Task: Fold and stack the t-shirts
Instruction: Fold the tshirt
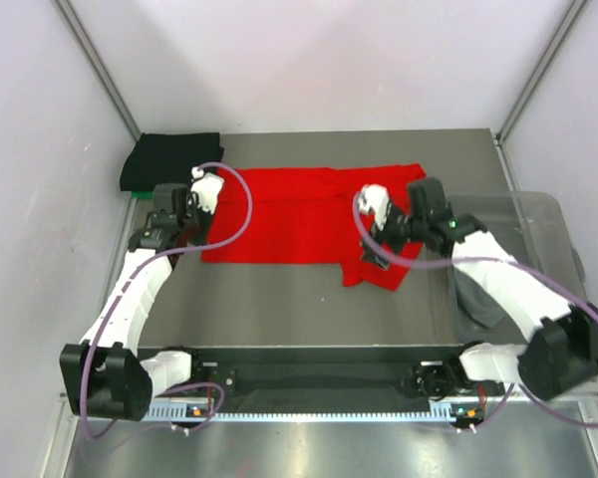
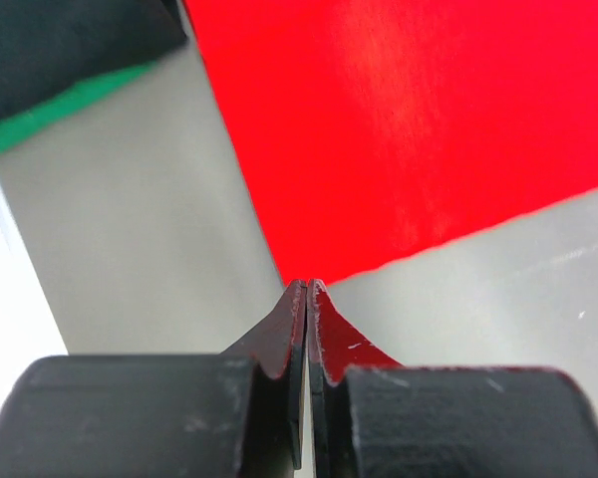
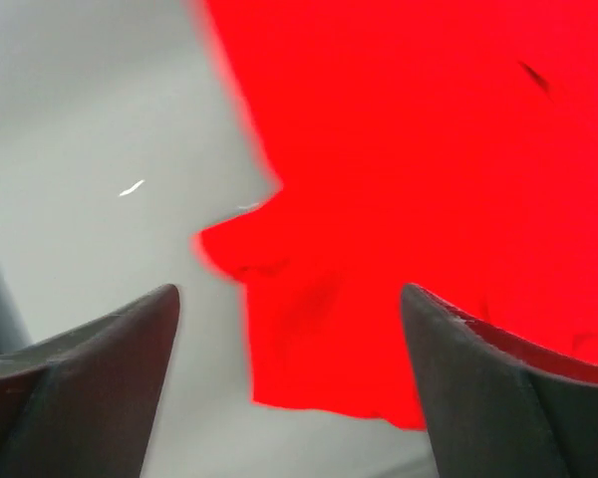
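Observation:
A large red t-shirt [image 1: 299, 219] lies spread flat across the middle of the table. My left gripper [image 1: 195, 239] hangs at its near left corner. In the left wrist view the left gripper [image 2: 307, 286] is shut, its tips meet right at the red t-shirt's [image 2: 409, 129] corner, and no cloth shows between them. My right gripper [image 1: 379, 257] is open above the sleeve at the shirt's near right. In the right wrist view the red t-shirt [image 3: 379, 199] shows between the spread fingers of the right gripper [image 3: 289, 299], which hold nothing. A folded black t-shirt [image 1: 169, 161] lies at the back left, with a green t-shirt [image 2: 60, 110] edge under it.
A clear plastic bin [image 1: 553, 214] stands at the right edge with grey cloth [image 1: 475, 294] in it, close behind my right arm. Pale walls close in the table at the left, back and right. Bare grey tabletop [image 1: 279, 309] lies in front of the red shirt.

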### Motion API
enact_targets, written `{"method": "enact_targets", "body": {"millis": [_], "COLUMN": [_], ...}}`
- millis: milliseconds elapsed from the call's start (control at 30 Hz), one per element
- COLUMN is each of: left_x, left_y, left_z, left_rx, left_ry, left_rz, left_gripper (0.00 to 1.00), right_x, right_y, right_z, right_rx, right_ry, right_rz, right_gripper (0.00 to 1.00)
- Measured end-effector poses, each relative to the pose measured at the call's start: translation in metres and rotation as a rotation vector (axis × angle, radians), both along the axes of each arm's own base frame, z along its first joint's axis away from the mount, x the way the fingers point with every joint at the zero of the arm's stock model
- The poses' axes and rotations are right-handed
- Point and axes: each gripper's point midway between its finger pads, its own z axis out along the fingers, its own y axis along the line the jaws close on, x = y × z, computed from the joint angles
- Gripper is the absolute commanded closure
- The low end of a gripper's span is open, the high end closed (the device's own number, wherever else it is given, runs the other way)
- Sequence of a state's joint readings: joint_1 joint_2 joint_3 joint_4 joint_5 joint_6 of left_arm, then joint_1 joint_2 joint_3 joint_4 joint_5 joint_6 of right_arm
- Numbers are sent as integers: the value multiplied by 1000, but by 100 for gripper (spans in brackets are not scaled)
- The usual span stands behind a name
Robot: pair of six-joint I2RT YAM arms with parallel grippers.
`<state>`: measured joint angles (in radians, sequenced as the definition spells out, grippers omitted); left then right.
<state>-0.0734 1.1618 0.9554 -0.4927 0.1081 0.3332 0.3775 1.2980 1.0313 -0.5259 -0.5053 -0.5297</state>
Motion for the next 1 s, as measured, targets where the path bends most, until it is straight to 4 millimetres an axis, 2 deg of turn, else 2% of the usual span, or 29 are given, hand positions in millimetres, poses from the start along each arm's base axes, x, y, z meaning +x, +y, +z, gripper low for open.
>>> {"method": "enact_targets", "body": {"millis": [67,100,200,333,367,467,533,667,900,967,1000], "left_x": [-6,-9,-16,-18,-15,-12,-11,-11,8,12,14], "left_y": [1,1,0,2,2,5,6,4,1,1,2], "left_z": [-10,-16,-36,-64,-71,-93,-108,-125,-128,-131,-133], "left_rx": [6,7,8,37,48,71,77,66,58,67,77], "left_ry": [23,38,88,160,175,236,281,331,333,339,343], "left_rz": [-4,-5,-13,-35,-42,-46,-43,-40,-49,-55,-64], "left_gripper": [98,98,98,98,98,98,98,98,98,95,89], "right_x": [-31,-37,-42,-65,-74,-100,-110,-109,-82,-72,-68], "right_y": [6,2,-6,-3,-3,-9,-18,-29,-30,-28,-28], "right_z": [-2,-2,-12,-52,-62,-98,-117,-133,-150,-150,-150], "right_rx": [-25,-40,-97,-219,-247,-346,-399,-465,-553,-566,-572], "right_ry": [-45,-65,-86,-62,-58,-41,-37,-58,-115,-150,-162], "right_rz": [102,117,142,259,295,399,431,443,428,412,404], "right_gripper": [34,49,53,58,70,85,86,88,92,95,96]}}
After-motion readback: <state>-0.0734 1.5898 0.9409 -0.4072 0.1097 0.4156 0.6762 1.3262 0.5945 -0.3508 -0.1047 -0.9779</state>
